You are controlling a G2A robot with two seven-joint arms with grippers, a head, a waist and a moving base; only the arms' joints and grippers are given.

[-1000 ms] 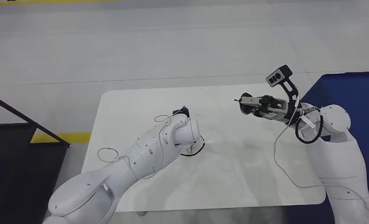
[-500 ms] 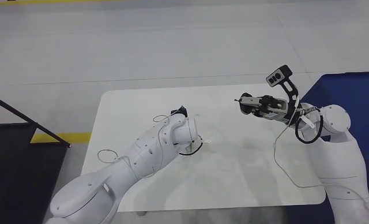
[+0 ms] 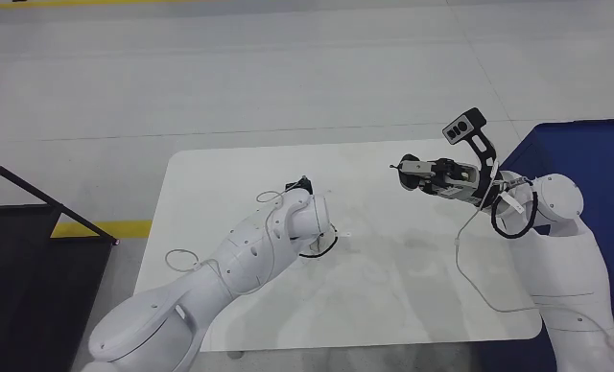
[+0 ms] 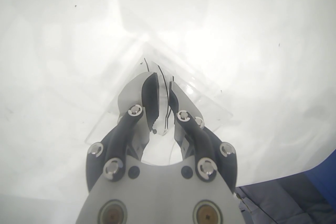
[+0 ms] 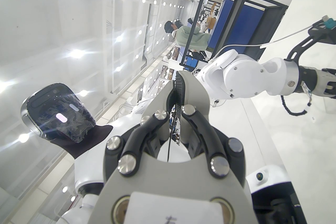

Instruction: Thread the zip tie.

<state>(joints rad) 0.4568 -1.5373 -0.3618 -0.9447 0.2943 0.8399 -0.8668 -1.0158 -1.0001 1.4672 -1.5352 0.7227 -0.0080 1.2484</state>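
The left gripper (image 4: 161, 79) stands low over the tabletop (image 4: 78, 51), its fingers (image 4: 150, 96) narrowly apart around the zip tie (image 4: 164, 93) — a thin black strand on a clear plastic sheet (image 4: 210, 101). It should likely close only once the strand sits centred in the gap, or the strand may slip aside. The right gripper (image 5: 179, 75) is held aloft — fingers pressed together on a thin dark strand (image 5: 169, 149).

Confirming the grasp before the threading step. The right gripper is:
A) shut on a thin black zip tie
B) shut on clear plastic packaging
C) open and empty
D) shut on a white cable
A: in the right wrist view the right gripper is closed, with the thin black zip tie running out from between its fingers.
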